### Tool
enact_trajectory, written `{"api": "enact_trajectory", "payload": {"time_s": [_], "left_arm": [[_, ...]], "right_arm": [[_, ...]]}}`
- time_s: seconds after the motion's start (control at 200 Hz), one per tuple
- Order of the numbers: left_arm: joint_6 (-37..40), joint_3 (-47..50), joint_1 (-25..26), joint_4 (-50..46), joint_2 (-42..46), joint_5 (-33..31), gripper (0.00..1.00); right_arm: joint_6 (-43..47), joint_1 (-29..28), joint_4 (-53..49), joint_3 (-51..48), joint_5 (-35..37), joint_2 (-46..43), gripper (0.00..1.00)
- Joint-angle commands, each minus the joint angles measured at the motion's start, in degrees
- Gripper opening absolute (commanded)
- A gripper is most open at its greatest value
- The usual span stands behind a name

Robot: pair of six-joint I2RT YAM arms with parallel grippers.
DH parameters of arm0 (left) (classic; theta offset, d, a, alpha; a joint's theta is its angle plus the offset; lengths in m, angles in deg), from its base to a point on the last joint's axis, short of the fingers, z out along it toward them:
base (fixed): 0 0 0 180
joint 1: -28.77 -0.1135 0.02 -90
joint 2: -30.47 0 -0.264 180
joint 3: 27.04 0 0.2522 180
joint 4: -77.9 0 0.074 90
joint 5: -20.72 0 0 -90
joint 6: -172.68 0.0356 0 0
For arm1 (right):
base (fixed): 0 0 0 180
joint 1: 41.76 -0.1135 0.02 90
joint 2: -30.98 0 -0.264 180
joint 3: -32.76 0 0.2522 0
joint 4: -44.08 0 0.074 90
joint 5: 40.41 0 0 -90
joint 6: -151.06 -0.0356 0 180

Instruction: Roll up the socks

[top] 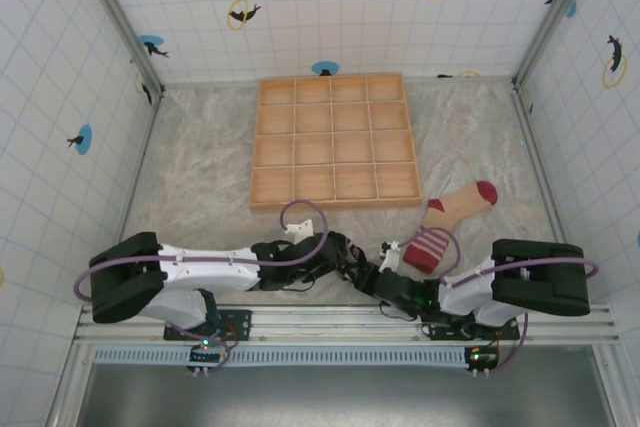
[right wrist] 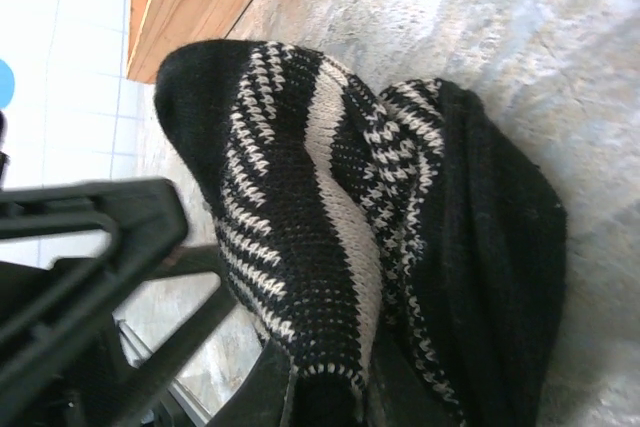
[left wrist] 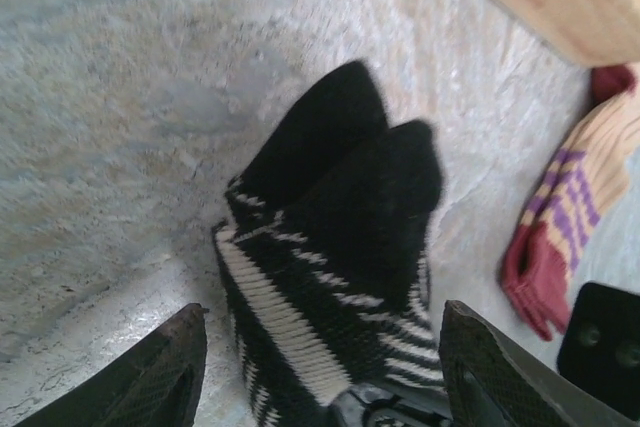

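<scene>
- Here, we saw the right gripper (right wrist: 330,397) pinched on the lower edge of the black-and-white striped sock (right wrist: 330,197), its jaws narrow with the fabric between them.
- The left gripper (left wrist: 322,317) stood wide, with one of its fingers (left wrist: 160,377) on each side of that same sock. A thin strip of table showed between one finger and the fabric, and we could not tell whether the other finger touched.
- The striped sock lay bunched and folded over on itself between the two grippers. It was close to the near edge of the table (top: 200,177), about midway along it.
- The tan sock (top: 455,215) lay flat just to the right, its red-striped cuff toward the near edge and its dark red toe toward the right edge.
- The wooden tray (top: 300,204) sat beyond, toward the far edge, with its near right corner close to the tan sock's heel.
</scene>
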Motion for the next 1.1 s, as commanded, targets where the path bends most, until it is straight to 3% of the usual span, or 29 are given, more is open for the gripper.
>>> {"api": "enact_trajectory", "payload": {"time_s": [0.0, 0.455, 0.721, 0.821, 0.971, 1.096], "left_arm": [[-1.2, 1.0, 0.4, 3.5, -2.0, 1.4, 0.62], [-1.0, 1.0, 0.5, 11.4, -9.4, 2.0, 0.54], [-1.7, 0.9, 0.4, 12.9, -12.1, 1.5, 0.32], [-1.8, 1.1, 0.4, 13.2, -12.6, 1.1, 0.21], [1.4, 1.2, -0.2, 13.3, -12.4, 1.7, 0.09], [6.6, 0.8, -0.8, 12.1, -11.4, 2.0, 0.07]], "right_arm": [[-7.2, -1.1, -19.9, -4.5, -0.3, 1.5, 0.0], [-10.1, -1.7, -18.3, -6.6, 0.4, 1.0, 0.0], [-8.0, -1.5, -14.9, -7.5, -0.1, -0.6, 0.0], [-6.0, -1.3, -14.6, -7.8, -0.1, -2.6, 0.13], [-1.8, -0.3, -17.5, -8.2, 0.9, -9.9, 0.42], [6.0, 1.3, -26.2, -5.9, 1.2, -19.4, 0.58]]}}
